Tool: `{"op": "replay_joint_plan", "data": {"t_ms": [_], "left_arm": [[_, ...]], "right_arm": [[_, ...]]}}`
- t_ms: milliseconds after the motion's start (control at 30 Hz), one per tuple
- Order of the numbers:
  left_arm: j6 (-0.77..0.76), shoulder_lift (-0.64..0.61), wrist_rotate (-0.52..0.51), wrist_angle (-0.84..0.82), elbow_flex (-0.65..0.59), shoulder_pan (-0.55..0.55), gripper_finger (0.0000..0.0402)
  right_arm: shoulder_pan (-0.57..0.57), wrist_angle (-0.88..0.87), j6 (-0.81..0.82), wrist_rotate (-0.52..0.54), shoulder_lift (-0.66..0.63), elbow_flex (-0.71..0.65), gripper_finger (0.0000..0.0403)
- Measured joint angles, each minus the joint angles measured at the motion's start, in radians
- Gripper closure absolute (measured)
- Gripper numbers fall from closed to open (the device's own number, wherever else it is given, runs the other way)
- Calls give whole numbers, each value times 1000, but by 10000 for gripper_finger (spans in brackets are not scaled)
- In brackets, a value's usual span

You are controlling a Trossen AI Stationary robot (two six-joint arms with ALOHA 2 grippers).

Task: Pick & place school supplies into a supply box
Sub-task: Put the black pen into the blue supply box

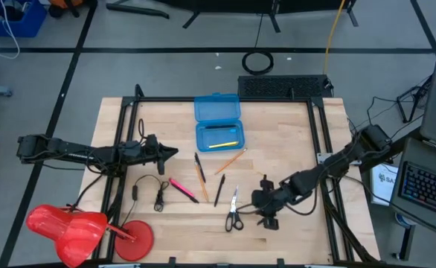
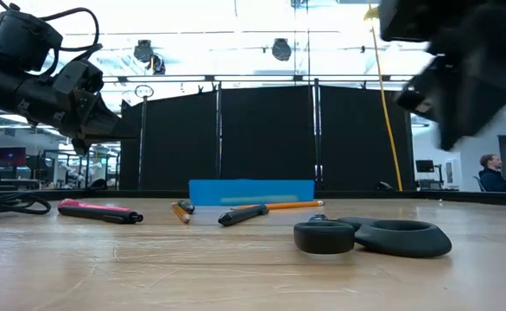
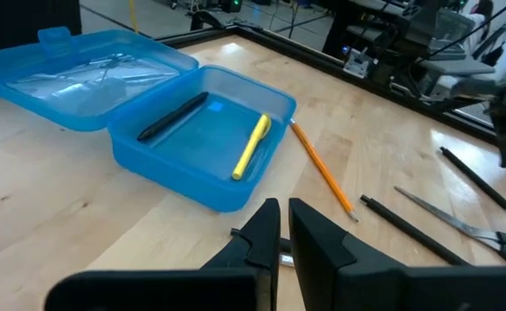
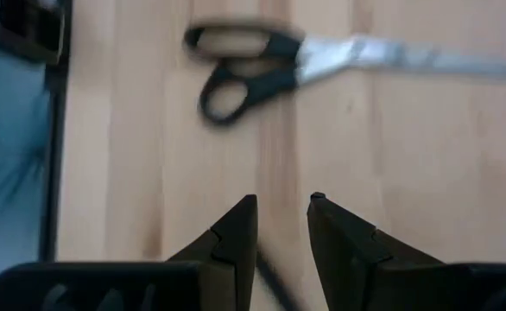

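Note:
The open blue supply box (image 1: 219, 135) sits near the table's far edge, its lid (image 1: 216, 108) folded back. A yellow pen (image 3: 251, 147) and a black pen (image 3: 173, 117) lie inside it. On the wood lie the scissors (image 1: 233, 211), a pink pen (image 1: 181, 187), two black pens (image 1: 219, 190) (image 1: 197, 160) and two orange pencils (image 1: 231, 159) (image 1: 202, 177). My right gripper (image 4: 283, 200) is open and hovers above the table just right of the scissors' black handles (image 4: 236, 82). My left gripper (image 3: 284, 207) is shut and waits in the air left of the box.
A thin black cable with a plug (image 1: 157, 192) lies left of the pink pen. Red plastic things (image 1: 77, 229) stand at the near left corner. Black frame rails (image 1: 318, 141) border the table. A person (image 2: 493, 173) sits far behind the table on the right.

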Motion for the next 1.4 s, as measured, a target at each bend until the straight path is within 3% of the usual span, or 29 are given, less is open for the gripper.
{"op": "replay_joint_plan", "data": {"t_ms": [667,1400], "left_arm": [[-11,0,-2,0,0,0,371],[-16,0,-2,-1,0,0,371]], "right_arm": [[81,-246,36,-29,0,0,310],[97,-240,9,-73,87,0,310]]}}
